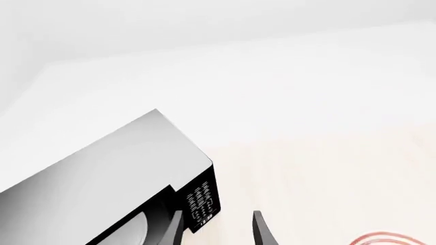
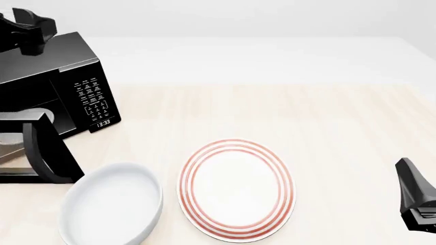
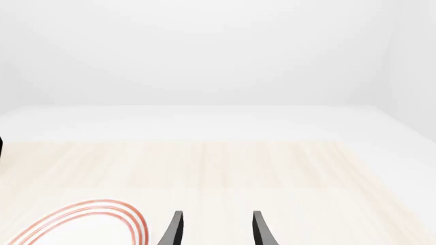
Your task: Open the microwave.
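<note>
Already the black microwave point(image 2: 54, 87) stands with door point(image 2: 38, 148) swung open, both hands point(image 1: 216, 229) point(image 3: 216, 229) parted, empty.

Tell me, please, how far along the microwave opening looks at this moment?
Largely done: the microwave has its door swung out toward the camera, with the pale turntable showing inside. In hand: nothing visibly; the left gripper shows open fingers near the keypad panel, and the right gripper sits open, off to the side beyond the red-ringed plate. Left: perhaps only widening the door.
</note>
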Controlling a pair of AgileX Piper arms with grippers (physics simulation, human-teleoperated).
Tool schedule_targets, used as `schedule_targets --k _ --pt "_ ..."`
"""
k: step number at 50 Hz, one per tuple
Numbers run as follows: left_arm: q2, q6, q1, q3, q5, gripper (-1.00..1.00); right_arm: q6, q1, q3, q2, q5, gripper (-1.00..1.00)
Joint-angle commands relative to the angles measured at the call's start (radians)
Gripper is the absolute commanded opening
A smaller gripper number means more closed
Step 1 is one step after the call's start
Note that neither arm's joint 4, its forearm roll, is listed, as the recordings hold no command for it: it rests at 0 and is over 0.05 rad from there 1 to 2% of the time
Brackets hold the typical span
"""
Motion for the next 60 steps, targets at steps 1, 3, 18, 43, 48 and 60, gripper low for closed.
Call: schedule_targets --k 1,3,18,43,48,60 --pt "0.047 -0.011 0.007 -0.017 0.036 1.0 0.0 0.0 0.0 0.0 0.0 1.0" --pt "0.05 -0.005 0.015 -0.024 0.046 1.0 0.0 0.0 0.0 0.0 0.0 1.0" --pt "0.114 0.028 0.007 -0.039 0.101 1.0 0.0 0.0 0.0 0.0 0.0 1.0" --pt "0.185 0.009 0.045 -0.026 0.135 1.0 0.0 0.0 0.0 0.0 0.0 1.0" --pt "0.214 0.012 0.048 -0.04 0.136 1.0 0.0 0.0 0.0 0.0 0.0 1.0" --pt "0.26 0.015 0.085 -0.054 0.131 1.0 0.0 0.0 0.0 0.0 0.0 1.0"
